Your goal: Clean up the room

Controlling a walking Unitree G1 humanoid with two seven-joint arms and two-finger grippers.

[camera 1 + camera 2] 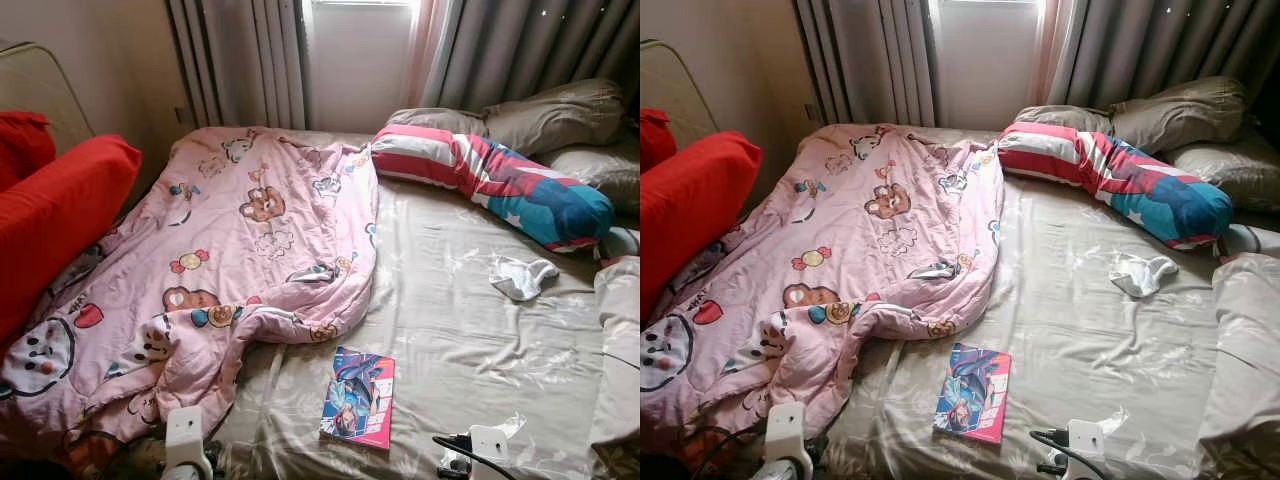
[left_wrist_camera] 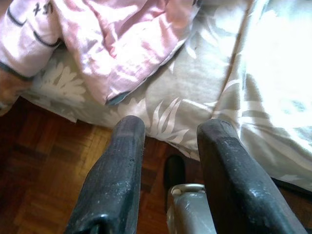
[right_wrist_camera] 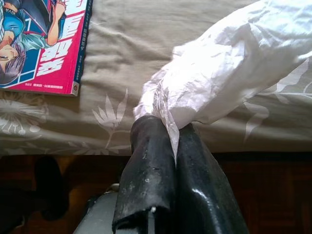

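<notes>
Pinching a soft, light white tissue (image 3: pixel 229 68) by one crumpled end, the right pincer (image 3: pixel 168 146) is closed tight on it at the bed (image 1: pixel 470 340) edge near the comic book (image 1: pixel 358 397), while the left pincer (image 2: pixel 168 146) waits open beside the pink blanket (image 1: pixel 230 260).

Head stereo pair plus two wrist cameras, all at the bed's foot.
Both eye views looked forward and down over the beige leaf-print bed sheet (image 1: pixel 470 300), sharing the pink cartoon-print quilt (image 1: pixel 860 240). Right wrist view sat close above the glossy pink-and-blue comic book (image 3: pixel 39 44); left wrist view faced quilt edge and brown parquet floor (image 2: pixel 44 170).
</notes>
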